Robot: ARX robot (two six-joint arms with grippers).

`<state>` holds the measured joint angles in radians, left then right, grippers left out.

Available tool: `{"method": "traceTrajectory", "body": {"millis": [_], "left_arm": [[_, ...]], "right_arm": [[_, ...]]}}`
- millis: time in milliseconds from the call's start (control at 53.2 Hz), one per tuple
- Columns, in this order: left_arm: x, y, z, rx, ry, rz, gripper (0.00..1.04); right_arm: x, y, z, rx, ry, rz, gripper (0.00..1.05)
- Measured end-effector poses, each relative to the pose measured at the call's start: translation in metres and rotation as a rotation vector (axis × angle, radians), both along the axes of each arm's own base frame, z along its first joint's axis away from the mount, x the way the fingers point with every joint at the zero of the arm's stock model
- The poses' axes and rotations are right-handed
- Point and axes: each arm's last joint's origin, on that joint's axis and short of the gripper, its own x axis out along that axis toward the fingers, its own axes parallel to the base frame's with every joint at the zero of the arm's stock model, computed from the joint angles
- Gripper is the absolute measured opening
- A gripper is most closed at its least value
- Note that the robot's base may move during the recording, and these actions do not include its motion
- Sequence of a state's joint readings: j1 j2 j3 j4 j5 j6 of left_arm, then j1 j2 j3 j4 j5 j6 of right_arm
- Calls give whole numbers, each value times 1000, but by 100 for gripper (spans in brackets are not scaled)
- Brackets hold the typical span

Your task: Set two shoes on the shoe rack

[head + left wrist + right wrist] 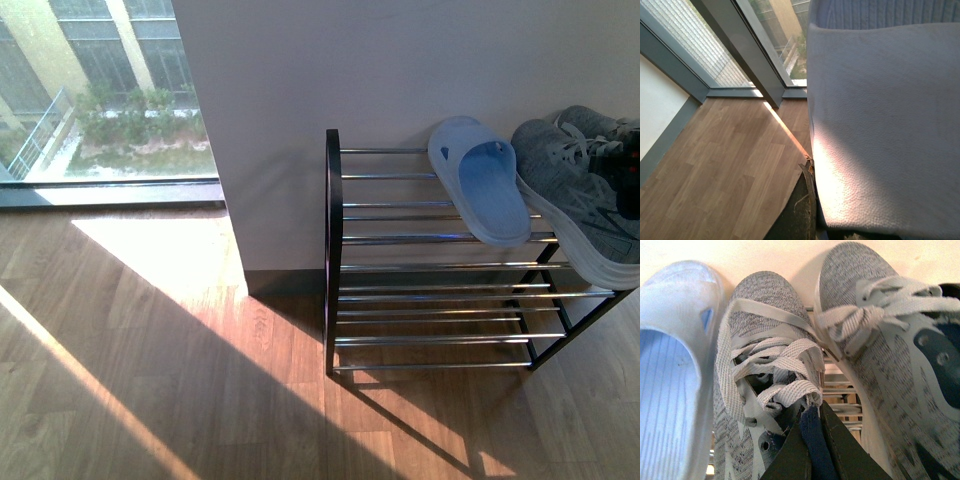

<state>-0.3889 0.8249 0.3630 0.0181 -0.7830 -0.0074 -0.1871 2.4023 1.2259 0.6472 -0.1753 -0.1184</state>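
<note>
Shoes sit on the top tier of the shoe rack (pixel 340 300), which stands on the wooden floor (pixel 150 380) against a pale wall (pixel 300 80). From left to right in the front view there is a window (pixel 100 90) with sun falling across the floor, then the rack's black side frame and chrome bars, then a pale blue slide (pixel 482 180) lying across the top bars, then a grey knit sneaker (pixel 580 200) at the picture's right edge.

The right pincer (pixel 812 440) is pressed together on the navy lining at the tongue of the left sneaker (pixel 765 370), just behind its grey laces. Beside that sneaker, away from the pincer's grip on one side, lies the slide, touching or nearly touching it; on the other side the second sneaker (pixel 890 340) crowds in close, with chrome bars showing in the narrow gap between the two. All three toes point at the wall.

The left pincer is not seen in the front view; its wrist camera shows its dark fingertip at the bottom and a grey textured surface (pixel 885 125) filling the near field, with floor and window frame beyond.
</note>
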Motion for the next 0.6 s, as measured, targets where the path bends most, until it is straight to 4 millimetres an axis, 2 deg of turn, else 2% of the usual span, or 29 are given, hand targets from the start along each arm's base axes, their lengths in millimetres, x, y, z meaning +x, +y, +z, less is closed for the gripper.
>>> {"method": "traceTrajectory", "body": {"millis": [245,489,602], "left_arm": [[0,0,0,0,0,0,2],[0,0,0,0,0,0,2],[0,0,0,0,0,1,2]], "right_arm": [[31,20,25,16,-94,-12,1],[47,14,21,18,-73,-56,2],[46,18,20,30,-72,-31,21]]}}
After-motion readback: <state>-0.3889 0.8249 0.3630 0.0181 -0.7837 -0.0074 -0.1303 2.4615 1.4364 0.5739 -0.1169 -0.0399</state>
